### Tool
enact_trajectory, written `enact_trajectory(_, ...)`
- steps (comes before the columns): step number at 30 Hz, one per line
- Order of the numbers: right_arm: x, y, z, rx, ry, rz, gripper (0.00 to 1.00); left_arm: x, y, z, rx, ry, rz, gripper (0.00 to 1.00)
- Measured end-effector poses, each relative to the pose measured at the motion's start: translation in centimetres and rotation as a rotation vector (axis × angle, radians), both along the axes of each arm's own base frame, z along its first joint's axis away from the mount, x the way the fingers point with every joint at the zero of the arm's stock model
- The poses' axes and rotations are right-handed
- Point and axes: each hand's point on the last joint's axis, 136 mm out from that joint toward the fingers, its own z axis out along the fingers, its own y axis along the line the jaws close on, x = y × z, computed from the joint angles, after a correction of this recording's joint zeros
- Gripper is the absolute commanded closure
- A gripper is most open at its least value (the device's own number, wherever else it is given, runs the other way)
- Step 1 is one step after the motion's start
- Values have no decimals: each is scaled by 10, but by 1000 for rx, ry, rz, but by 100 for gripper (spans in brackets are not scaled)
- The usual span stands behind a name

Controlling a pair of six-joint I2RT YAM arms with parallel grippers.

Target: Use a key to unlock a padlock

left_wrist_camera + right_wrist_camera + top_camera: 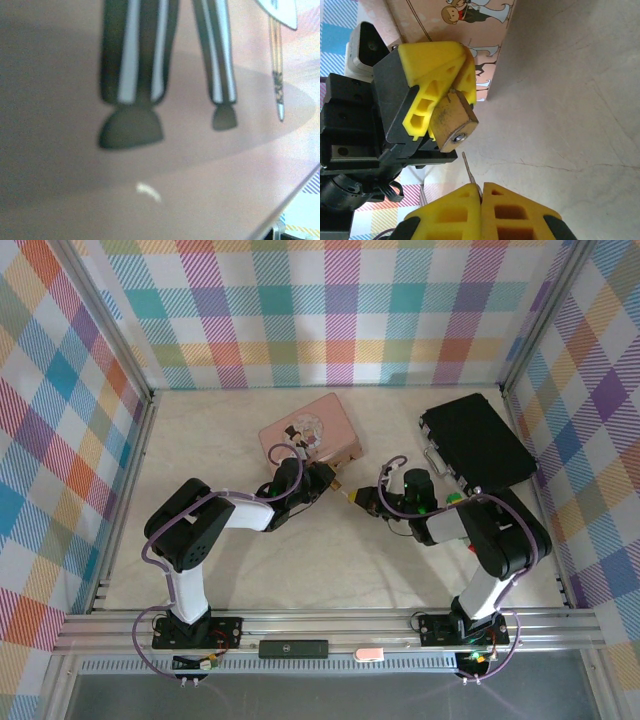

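Note:
The small brass padlock is held off the table, its keyhole end facing my right gripper. My left gripper is shut on it, with a yellow finger on each side of the body. My right gripper is shut on the key. The thin blade points up at the padlock, its tip just below the keyhole and apart from it. In the top view the left gripper and right gripper meet tip to tip at mid-table, the padlock between them. The shackle is hidden.
A pink tin with a cartoon picture lies just behind the left gripper, and its lid is blurred and very close in the left wrist view. A black case lies at the back right. Checked walls enclose the beige table.

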Motion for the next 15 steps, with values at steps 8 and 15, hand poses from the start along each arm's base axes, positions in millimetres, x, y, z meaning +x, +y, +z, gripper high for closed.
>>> enact_trajectory(8,1,5,3,32,-5,6,100,0,0,0,0,0,0,100)
enact_trajectory(15,3,6,7,48,-7,-1,100,0,0,1,-8,-5,4,100)
